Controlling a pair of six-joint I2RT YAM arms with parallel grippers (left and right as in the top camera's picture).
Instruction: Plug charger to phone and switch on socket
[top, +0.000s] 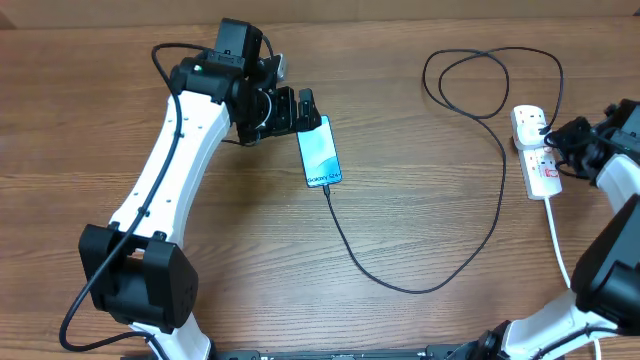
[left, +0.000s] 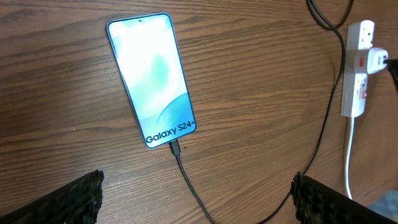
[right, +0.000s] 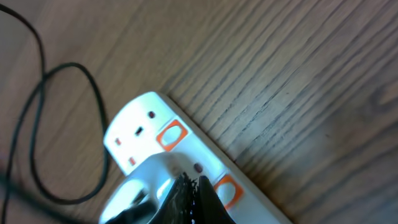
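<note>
The phone (top: 320, 152) lies flat on the wood, its light blue screen up (left: 152, 78). The charger cable (top: 400, 285) has its tip in the phone's lower end (left: 174, 146) and loops right to the socket (top: 537, 152), a white strip with orange switches (right: 172, 135). My left gripper (top: 295, 110) hovers by the phone's far end, open; its dark fingertips (left: 68, 202) stand wide apart. My right gripper (right: 193, 183) is shut, tips pressed together right over the socket (right: 140, 127) between a pale plug body (right: 140, 190) and a second orange switch (right: 227, 190).
The socket's thick white cord (top: 560, 240) runs toward the front right edge. The black cable forms loose loops (top: 470, 85) behind the strip. Bare wood tabletop (top: 450, 200) lies between the phone and the strip.
</note>
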